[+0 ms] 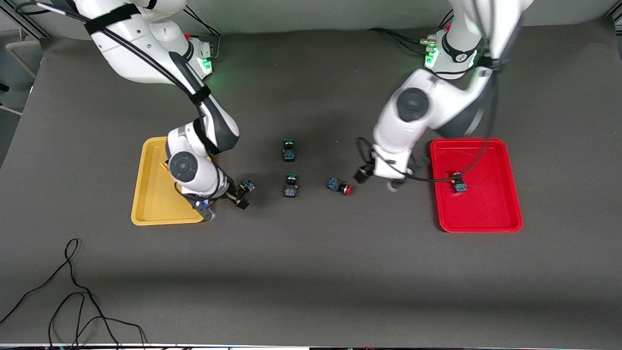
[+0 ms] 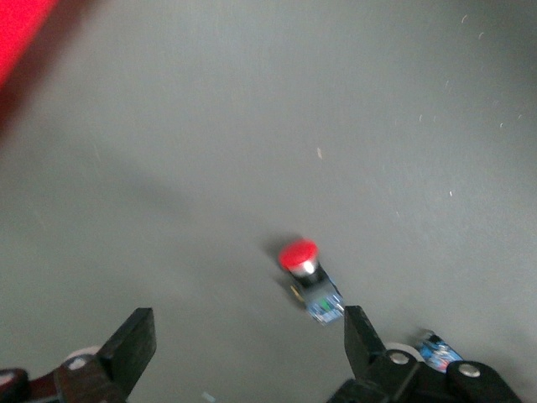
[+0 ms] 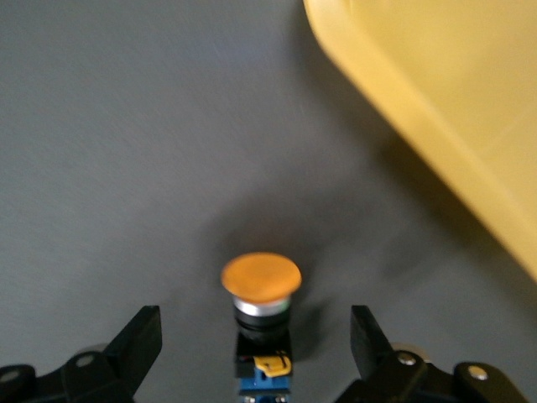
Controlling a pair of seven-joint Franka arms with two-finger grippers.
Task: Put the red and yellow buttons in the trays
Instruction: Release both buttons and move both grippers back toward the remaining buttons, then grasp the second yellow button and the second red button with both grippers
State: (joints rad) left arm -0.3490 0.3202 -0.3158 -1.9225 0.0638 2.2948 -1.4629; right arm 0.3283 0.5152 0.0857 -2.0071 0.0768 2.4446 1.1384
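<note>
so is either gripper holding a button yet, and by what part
Neither. The right gripper stands open astride the yellow button without gripping it; the left gripper hangs open over the table near the red button.

- No text, label, brand, number or sign can be read anywhere (not on the arms, the trays or the small push-button switches).
- The dark grey bench carries no markings.
</note>
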